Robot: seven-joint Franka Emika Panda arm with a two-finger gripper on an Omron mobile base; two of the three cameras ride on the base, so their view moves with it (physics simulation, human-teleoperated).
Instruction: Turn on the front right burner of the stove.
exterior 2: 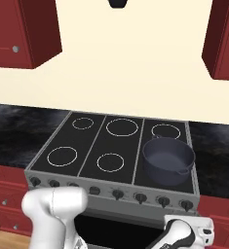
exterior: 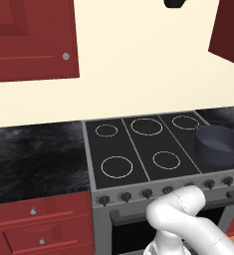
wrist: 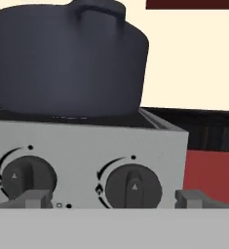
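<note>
Grey metal frames the stove (exterior 2: 117, 192), which sits between dark red drawers (exterior: 36, 219) under a black speckled counter (exterior: 36, 159); its black glass top carries thin white rings, and a row of small dark knobs runs along its front panel. A dark blue-grey pot (exterior 2: 168, 160) stands on the front right of the glass top, over that corner's ring. In the hand view the gripper (wrist: 120, 199) faces the right end of the front panel at knob height, just in front of it. Its two grey fingertips (wrist: 35, 198) stand wide apart at the bottom of that view, one below the second knob from the right (wrist: 27, 177), the other past the right side of the rightmost knob (wrist: 133, 187), so that the rightmost knob lies in the gap between them. The jaws grip nothing and touch neither knob. Both knobs show their pointers upright. The pot looms directly above the panel in this view. The white arm (exterior: 183, 219) bends low before the oven door (exterior 2: 116, 228).
</note>
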